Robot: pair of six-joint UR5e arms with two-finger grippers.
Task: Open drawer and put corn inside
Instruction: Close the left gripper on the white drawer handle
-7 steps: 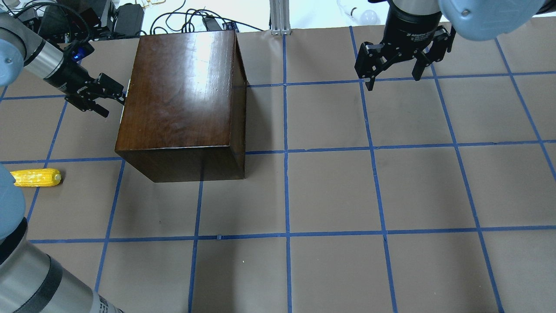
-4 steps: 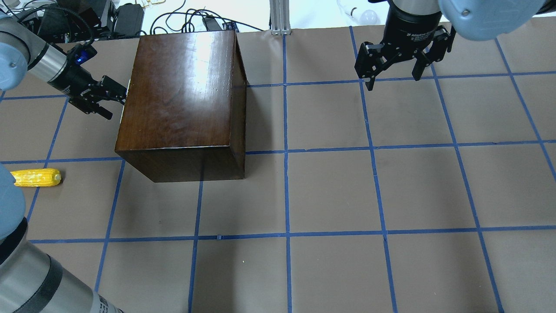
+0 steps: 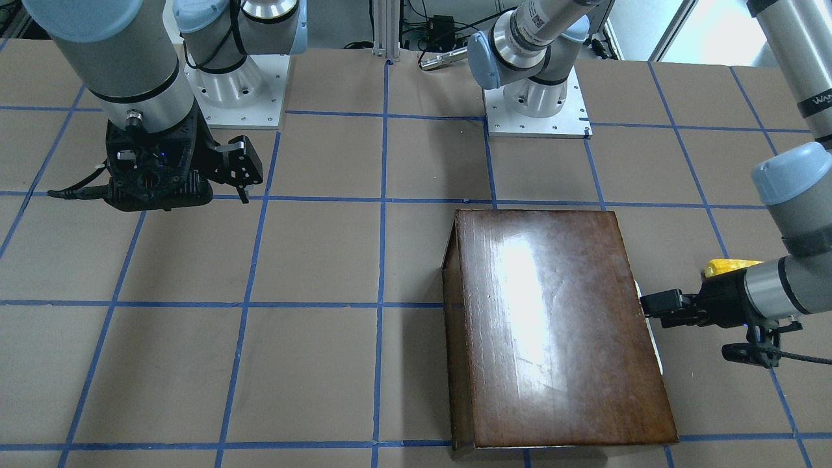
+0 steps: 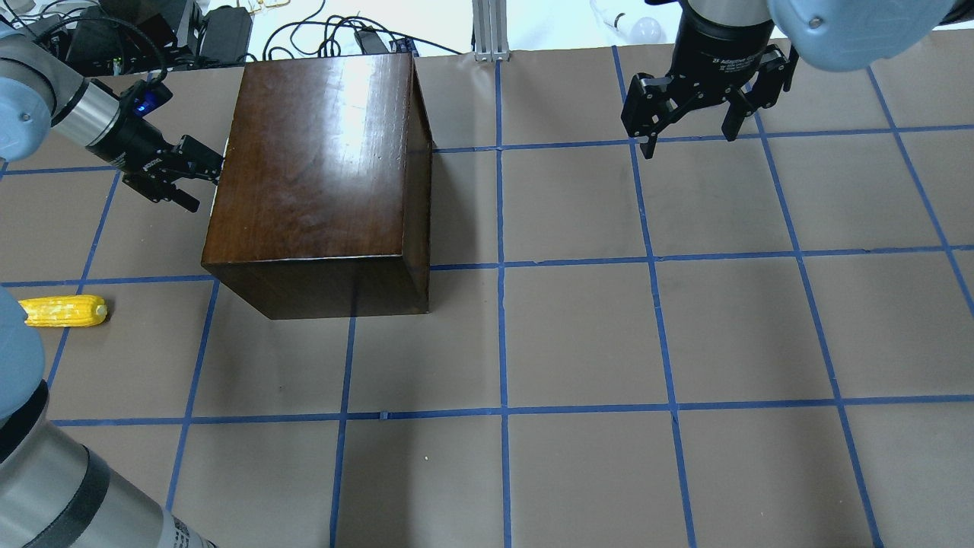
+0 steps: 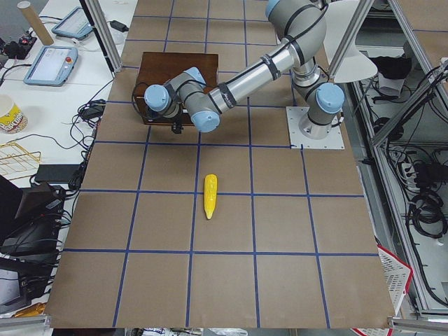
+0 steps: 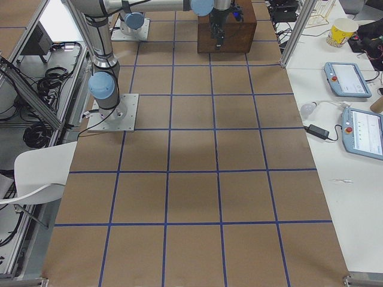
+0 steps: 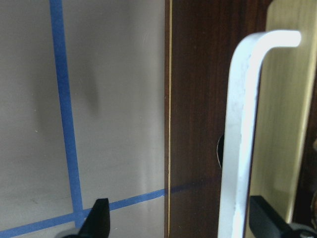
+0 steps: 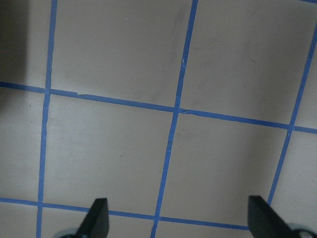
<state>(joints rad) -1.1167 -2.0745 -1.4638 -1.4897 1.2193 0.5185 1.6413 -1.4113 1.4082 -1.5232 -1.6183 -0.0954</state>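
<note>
Your left gripper (image 7: 181, 218) sits spread around the handle (image 7: 240, 139); right gripper (image 4: 692, 144) spread too; corn (image 4: 64, 311) lies well apart.

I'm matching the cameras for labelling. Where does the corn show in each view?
Front-facing: the corn, far right, partly behind the left arm.
Overhead: far left edge.
Exterior left: mid-picture, on open table.
Exterior right: not visible.
Left wrist: not in it.
Right wrist: not in it.
Shared landmark, exterior views: the dark wooden box.
</note>
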